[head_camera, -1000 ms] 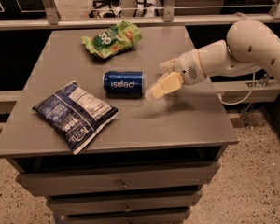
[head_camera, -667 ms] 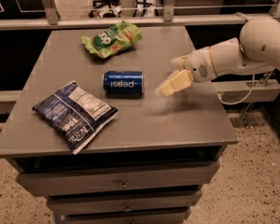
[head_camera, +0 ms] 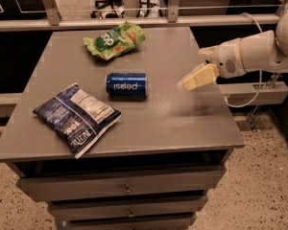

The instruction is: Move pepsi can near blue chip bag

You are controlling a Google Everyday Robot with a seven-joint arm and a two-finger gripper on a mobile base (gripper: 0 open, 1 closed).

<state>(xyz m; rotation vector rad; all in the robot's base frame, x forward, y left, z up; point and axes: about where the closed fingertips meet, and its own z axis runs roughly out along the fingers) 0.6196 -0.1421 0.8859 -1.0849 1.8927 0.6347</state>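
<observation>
The pepsi can point(head_camera: 126, 85) lies on its side in the middle of the grey table point(head_camera: 182, 123), lettering upside down to me. The blue chip bag point(head_camera: 77, 118) lies flat at the front left, a short gap from the can. My gripper point(head_camera: 190, 69) hovers over the table's right side, well right of the can. It is open and empty, with cream fingers point(head_camera: 198, 77) pointing left toward the can.
A green chip bag point(head_camera: 114, 40) lies at the back of the table behind the can. A metal railing point(head_camera: 134, 22) runs behind the table. Drawers point(head_camera: 127, 188) sit under the tabletop. A cable point(head_camera: 252, 87) hangs near the right edge.
My gripper has pulled back to the right, away from the can. The can and both bags have not moved.
</observation>
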